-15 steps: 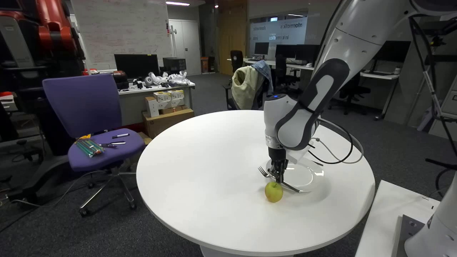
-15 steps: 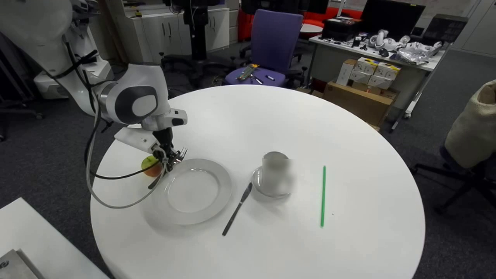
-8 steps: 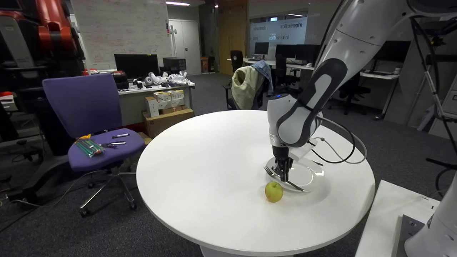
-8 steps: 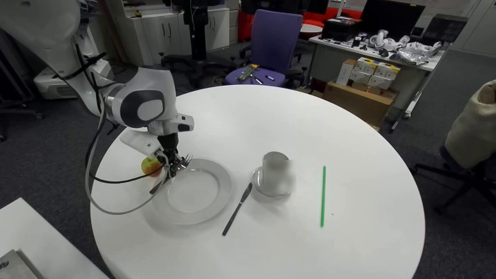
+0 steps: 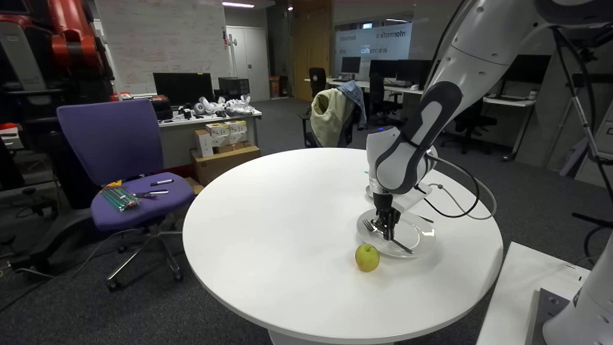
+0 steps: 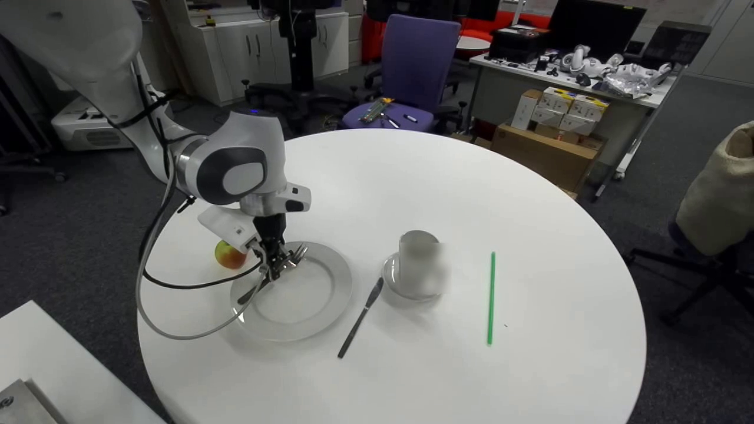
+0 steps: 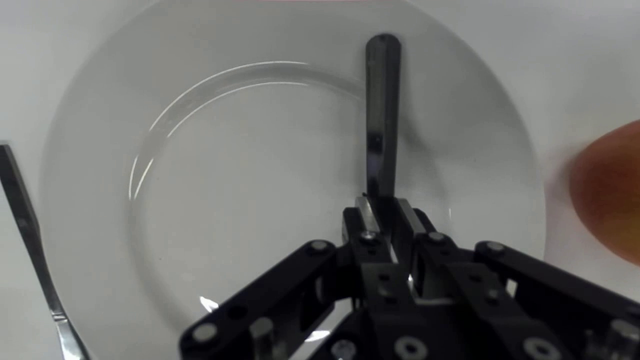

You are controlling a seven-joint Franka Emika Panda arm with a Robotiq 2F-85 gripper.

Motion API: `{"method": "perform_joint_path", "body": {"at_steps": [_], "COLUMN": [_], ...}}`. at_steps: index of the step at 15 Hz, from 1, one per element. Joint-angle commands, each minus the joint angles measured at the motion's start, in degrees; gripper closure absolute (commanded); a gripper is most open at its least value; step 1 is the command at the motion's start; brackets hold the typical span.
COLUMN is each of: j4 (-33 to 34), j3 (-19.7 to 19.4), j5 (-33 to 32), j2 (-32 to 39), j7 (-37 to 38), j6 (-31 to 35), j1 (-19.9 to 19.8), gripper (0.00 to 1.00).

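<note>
My gripper (image 7: 386,212) is shut on a fork (image 7: 383,110), gripping it partway along. In the wrist view the fork's dark handle points away from the fingertips, over the white plate (image 7: 260,175); the tines are hidden there. Both exterior views show the metal tines of the fork (image 5: 368,225) on one side of the gripper (image 5: 389,235) and the handle on the other. The fork (image 6: 299,254) lies over the plate (image 6: 294,303); whether it touches the plate I cannot tell. An apple (image 5: 367,258), yellow-green and red, sits on the table close to the plate's rim.
On the plate's far side from the apple lies a knife (image 6: 360,318). Past it stand a white cup (image 6: 417,265) on a saucer (image 6: 391,280) and a thin green stick (image 6: 491,297). Cables (image 6: 171,337) hang from the arm near the plate. The round white table (image 5: 268,239) has a curved edge.
The gripper has carried the fork away from the apple and further over the plate. Apple, plate, knife and cup have stayed where they were.
</note>
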Motion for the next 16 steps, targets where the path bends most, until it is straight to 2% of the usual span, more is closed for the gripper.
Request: {"method": "perform_joint_path", "body": {"at_steps": [1, 8, 16], "j4": [-0.5, -2.4, -3.3], "j3": [-0.6, -0.1, 0.4], "j5": [-0.4, -1.3, -3.8], "j2": [-1.1, -3.2, -4.9], "j7": [1.1, 1.5, 4.9], "j6": [0.4, 1.7, 2.8], "j1": [0.6, 2.4, 7.9], "gripper": [0.97, 0.97, 0.97]}}
